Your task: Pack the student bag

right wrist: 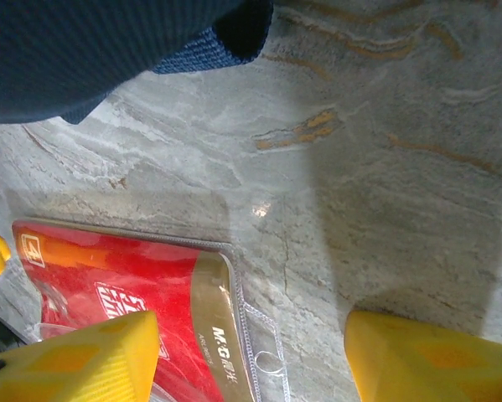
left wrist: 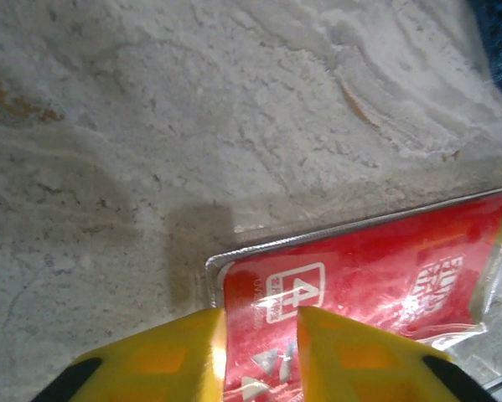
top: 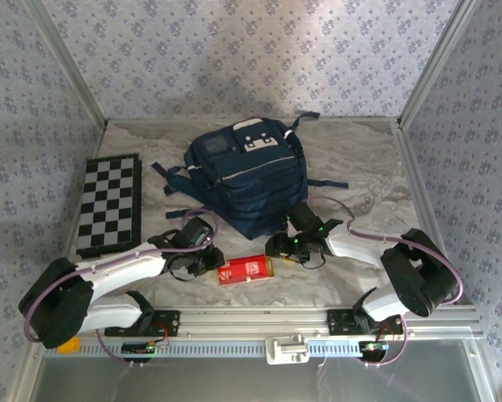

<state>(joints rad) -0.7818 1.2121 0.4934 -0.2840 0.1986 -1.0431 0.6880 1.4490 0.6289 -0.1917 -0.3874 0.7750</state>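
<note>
The student bag (top: 246, 180), navy with white piping, lies at the middle back of the table; its fabric fills the top left of the right wrist view (right wrist: 91, 50). In front of it a red plastic packet (top: 245, 270) lies flat on the table. My left gripper (top: 207, 265) is at the packet's left end. Its yellow jaws (left wrist: 261, 314) stand narrow, with the packet's corner (left wrist: 376, 268) between them. My right gripper (top: 282, 249) hovers at the packet's right end, open (right wrist: 251, 327). One finger is over the packet's red part and the other over bare table.
A folded black-and-white chessboard (top: 108, 203) lies at the left. The bag's dark straps (top: 322, 182) trail onto the table on both sides. Patterned walls close in the back and sides. A metal rail (top: 259, 320) runs along the near edge.
</note>
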